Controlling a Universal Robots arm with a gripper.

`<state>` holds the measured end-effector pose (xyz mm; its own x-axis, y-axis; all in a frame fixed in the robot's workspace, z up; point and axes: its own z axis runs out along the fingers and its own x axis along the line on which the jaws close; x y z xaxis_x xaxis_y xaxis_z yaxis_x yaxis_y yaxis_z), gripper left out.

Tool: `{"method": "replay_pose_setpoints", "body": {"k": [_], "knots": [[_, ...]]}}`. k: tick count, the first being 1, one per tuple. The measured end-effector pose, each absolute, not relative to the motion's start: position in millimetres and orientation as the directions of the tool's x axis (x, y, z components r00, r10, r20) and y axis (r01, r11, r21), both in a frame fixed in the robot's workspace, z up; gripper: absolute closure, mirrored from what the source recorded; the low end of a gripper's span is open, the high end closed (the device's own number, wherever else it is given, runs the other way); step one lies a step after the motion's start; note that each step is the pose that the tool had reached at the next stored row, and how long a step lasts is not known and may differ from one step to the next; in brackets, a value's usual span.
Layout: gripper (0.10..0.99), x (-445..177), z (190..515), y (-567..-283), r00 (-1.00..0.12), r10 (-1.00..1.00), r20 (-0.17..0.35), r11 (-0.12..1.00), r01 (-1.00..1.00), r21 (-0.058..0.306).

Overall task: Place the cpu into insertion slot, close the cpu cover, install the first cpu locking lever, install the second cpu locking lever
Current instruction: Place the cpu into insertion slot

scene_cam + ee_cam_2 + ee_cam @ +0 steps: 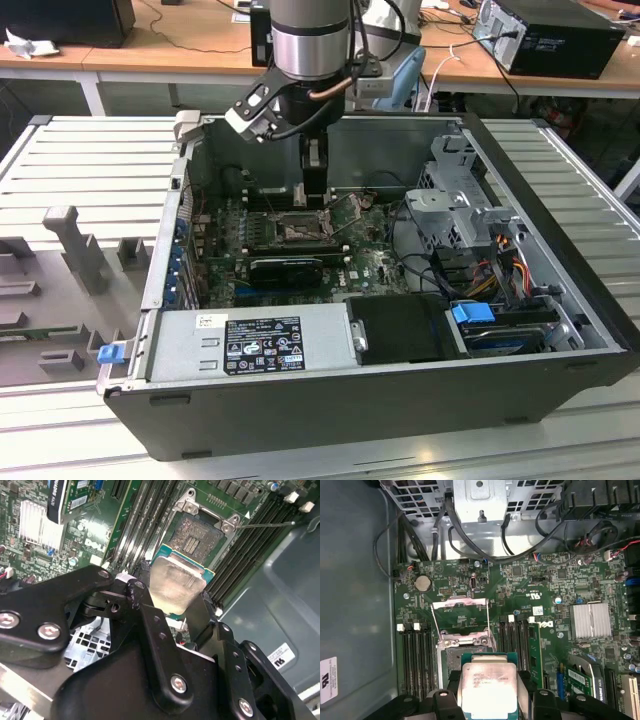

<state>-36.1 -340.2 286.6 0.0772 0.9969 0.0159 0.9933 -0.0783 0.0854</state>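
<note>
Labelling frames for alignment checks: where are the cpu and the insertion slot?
cpu [175,582], second wrist view, middle of its silvery face.
insertion slot [196,536], second wrist view, its exposed contact field.

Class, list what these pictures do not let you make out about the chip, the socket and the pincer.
- In the first wrist view, the socket is mostly covered by the chip held in the pincer.
- In both wrist views, the chip's underside faces away.
- In the exterior view, the chip's height above the socket is too small and dark beneath the pincer to tell.
</note>
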Motion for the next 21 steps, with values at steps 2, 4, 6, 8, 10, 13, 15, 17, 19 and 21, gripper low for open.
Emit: {"method": "replay_pose_setpoints", "body": {"k": [2, 4, 6, 8, 10, 13, 15, 17, 19, 21], "knots": [[0.557, -36, 280, -340, 0.077, 0.997, 0.016, -0.078, 0.993, 0.085], [0.557, -36, 275, -340, 0.077, 0.997, 0.016, -0.078, 0.993, 0.085], [0.557, -36, 272, -340, 0.077, 0.997, 0.016, -0.078, 0.993, 0.085], [0.557, -36, 267, -340, 0.077, 0.997, 0.016, -0.078, 0.993, 0.085], [0.557, -36, 264, -340, 0.077, 0.997, 0.015, -0.078, 0.993, 0.087], [0.557, -39, 255, -340, 0.061, 0.998, 0.016, -0.063, 0.994, 0.087], [0.557, -39, 250, -340, -0.006, 1.0, 0.016, 0.005, 0.996, 0.087], [0.557, -39, 245, -337, -0.024, 1.0, 0.016, 0.023, 0.996, 0.087], [0.557, -39, 241, -335, -0.025, 1.0, 0.016, 0.024, 0.996, 0.088], [0.557, -39, 238, -333, -0.025, 1.0, 0.017, 0.024, 0.996, 0.087]]}}
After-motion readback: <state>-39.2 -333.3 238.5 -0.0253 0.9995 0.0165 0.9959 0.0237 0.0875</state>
